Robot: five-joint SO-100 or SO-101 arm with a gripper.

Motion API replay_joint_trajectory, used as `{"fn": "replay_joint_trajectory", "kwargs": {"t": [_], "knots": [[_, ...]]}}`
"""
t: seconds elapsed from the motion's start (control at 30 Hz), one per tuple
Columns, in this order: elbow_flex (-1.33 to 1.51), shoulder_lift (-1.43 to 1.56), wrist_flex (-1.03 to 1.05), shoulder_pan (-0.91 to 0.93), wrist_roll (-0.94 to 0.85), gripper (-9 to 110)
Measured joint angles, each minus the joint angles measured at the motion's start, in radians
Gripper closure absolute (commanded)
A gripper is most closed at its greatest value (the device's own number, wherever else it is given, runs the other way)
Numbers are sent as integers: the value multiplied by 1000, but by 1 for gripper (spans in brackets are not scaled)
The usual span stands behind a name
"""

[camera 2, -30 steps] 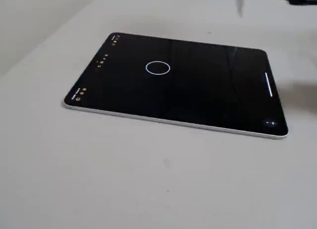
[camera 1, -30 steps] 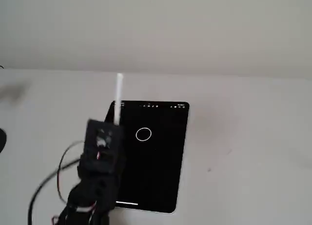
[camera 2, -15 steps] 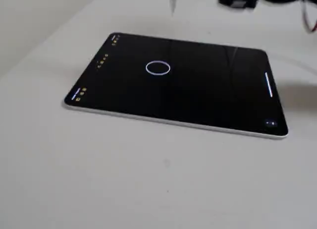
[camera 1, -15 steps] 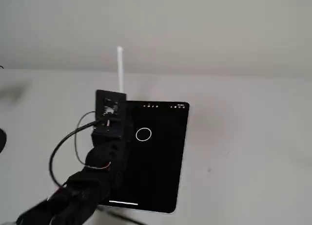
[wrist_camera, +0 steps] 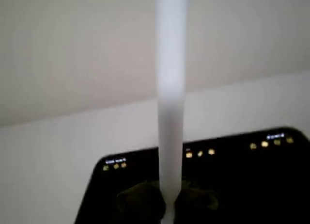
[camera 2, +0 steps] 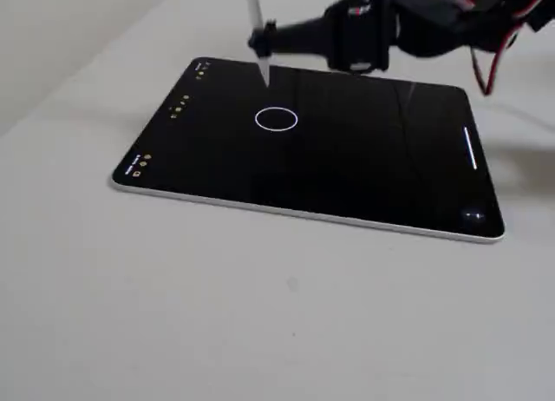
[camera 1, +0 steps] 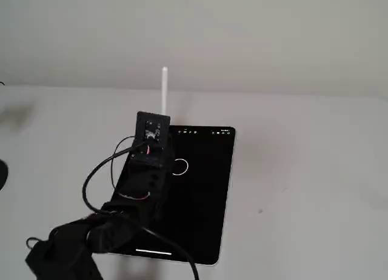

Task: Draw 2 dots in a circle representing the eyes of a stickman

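— What do we have around us?

— A plain pale desk (camera 2: 286, 314) against a bare wall, with a black tablet (camera 2: 364, 167) lying flat on it.

— And where do we find the circle (camera 2: 277, 118)?

— On the screen, nearer the tablet's icon-lined edge than the opposite one. We see no dots inside it.

— What about the fingers (camera 2: 263, 43)?

— They pinch a white stylus (camera 2: 256, 19), held upright. We see its tip poised above the screen, close beside the ring but outside it, toward the tablet's far edge in a fixed view.
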Motion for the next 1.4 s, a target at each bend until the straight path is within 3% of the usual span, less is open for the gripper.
{"fn": "replay_joint_trajectory", "kwargs": {"t": [1.4], "knots": [[-101, -198, -17, 43, -54, 102]]}}
